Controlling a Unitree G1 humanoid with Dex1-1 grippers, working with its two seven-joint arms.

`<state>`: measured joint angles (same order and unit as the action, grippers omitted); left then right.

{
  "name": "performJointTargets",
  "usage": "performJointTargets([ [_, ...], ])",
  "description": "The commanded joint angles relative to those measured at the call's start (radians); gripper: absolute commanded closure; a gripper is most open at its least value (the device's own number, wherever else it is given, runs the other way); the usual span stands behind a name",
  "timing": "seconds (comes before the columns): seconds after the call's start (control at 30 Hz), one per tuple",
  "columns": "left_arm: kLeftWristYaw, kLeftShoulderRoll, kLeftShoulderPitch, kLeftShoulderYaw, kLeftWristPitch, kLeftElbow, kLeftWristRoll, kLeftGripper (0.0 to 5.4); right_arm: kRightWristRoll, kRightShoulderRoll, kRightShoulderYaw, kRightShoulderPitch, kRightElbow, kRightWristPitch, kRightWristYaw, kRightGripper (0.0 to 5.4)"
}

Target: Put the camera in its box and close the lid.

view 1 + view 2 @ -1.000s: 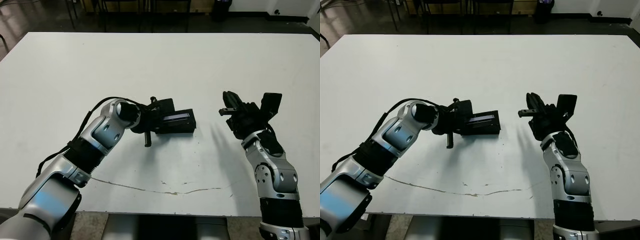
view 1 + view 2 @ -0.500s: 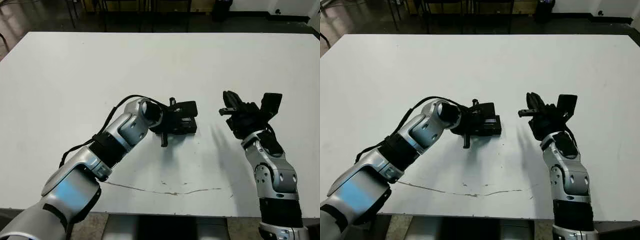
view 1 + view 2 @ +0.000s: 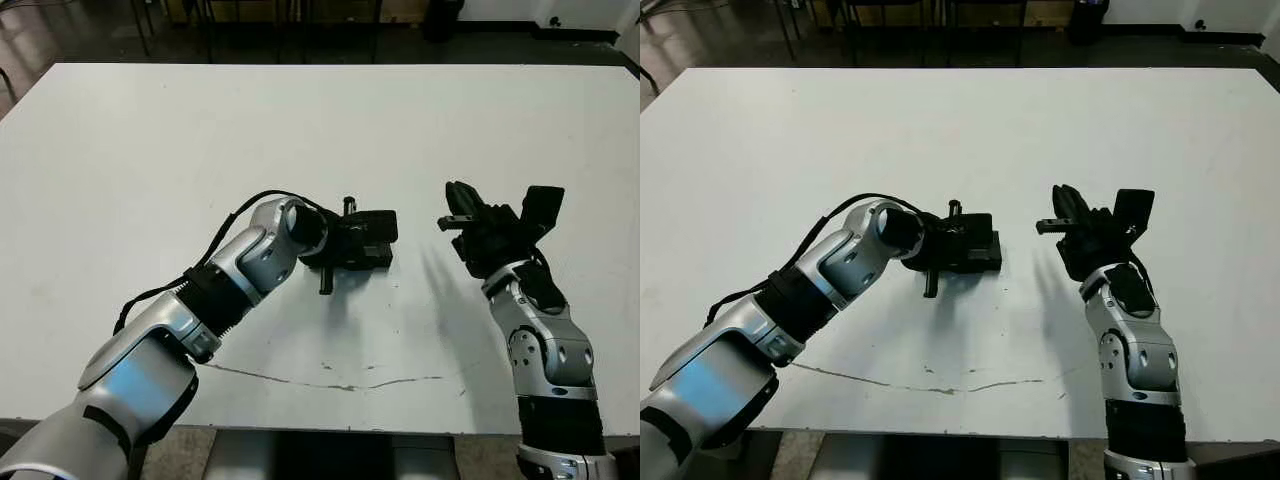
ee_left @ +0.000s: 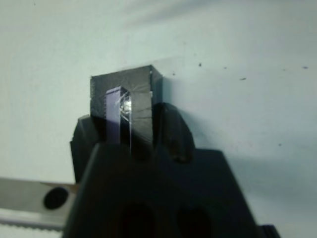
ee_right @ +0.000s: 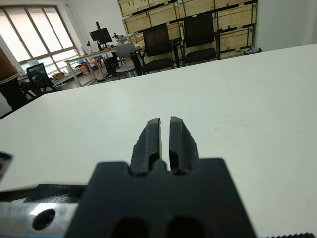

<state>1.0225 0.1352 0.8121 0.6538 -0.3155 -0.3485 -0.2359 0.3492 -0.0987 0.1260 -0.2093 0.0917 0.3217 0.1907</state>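
Looking down from the head, I see the left claw (image 3: 375,240) over the closed box with its lid (image 4: 130,101) on the white surface (image 3: 150,150) — whether those fingers are spread or pinching, I cannot tell. My right claw (image 5: 165,141) hangs well apart to the right, fingers pressed together, holding nothing.

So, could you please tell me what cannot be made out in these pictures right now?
- The camera: not visible in any view, so whether it is inside cannot be told.
- The lid: head views, mostly hidden under the left gripper; left wrist view, blurred.
- The left gripper's own jaws: grip unclear in every view.
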Motion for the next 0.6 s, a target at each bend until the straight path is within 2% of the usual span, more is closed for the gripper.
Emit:
performJointTargets([
  [0.03, 0.070, 0.010, -0.068, 0.025, 0.053, -0.017, 0.036, 3.85, 0.000, 0.004, 0.005, 0.013, -0.013, -0.002, 0.000, 5.40],
  [0.27, 0.118, 0.068, -0.087, -0.074, 0.130, -0.039, 0.120, 2.30, -0.003, 0.003, 0.005, 0.014, -0.006, 0.003, -0.002, 5.40],
  [0.43, 0.077, 0.094, -0.145, -0.207, 0.056, 0.008, 0.218, 1.14, -0.003, 0.006, 0.004, 0.011, -0.003, 0.011, -0.011, 5.40],
  [0.53, 0.028, 0.110, -0.195, -0.308, 0.084, 0.030, 0.281, 0.46, -0.002, 0.005, 0.003, 0.010, -0.007, 0.003, -0.004, 5.40],
  [0.6, 0.004, 0.129, -0.219, -0.359, 0.057, 0.064, 0.313, 0.02, -0.003, 0.007, 0.003, 0.009, -0.008, 0.002, -0.005, 5.40],
])
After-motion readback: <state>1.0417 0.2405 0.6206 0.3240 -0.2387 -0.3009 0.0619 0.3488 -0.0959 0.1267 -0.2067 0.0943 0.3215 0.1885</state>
